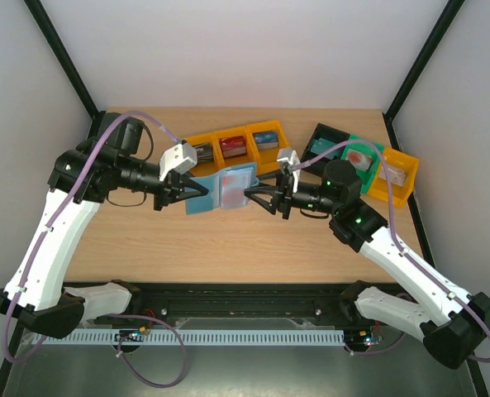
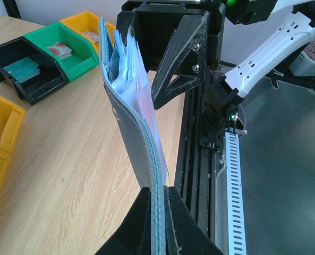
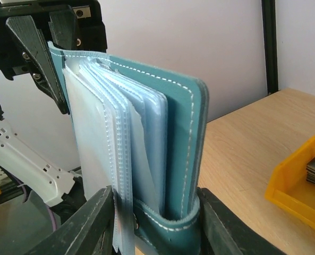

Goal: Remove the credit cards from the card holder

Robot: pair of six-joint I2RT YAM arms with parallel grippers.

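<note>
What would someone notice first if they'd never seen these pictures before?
The teal card holder, held up in the air over the middle of the table, fanned open so its clear sleeves show. The left gripper pinches one end, and the right gripper has a finger on each side of the other end. Behind them sit coloured bins.

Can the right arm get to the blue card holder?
Yes, it looks so: the right gripper straddles the card holder, which the left gripper holds up. Nothing blocks it.
</note>
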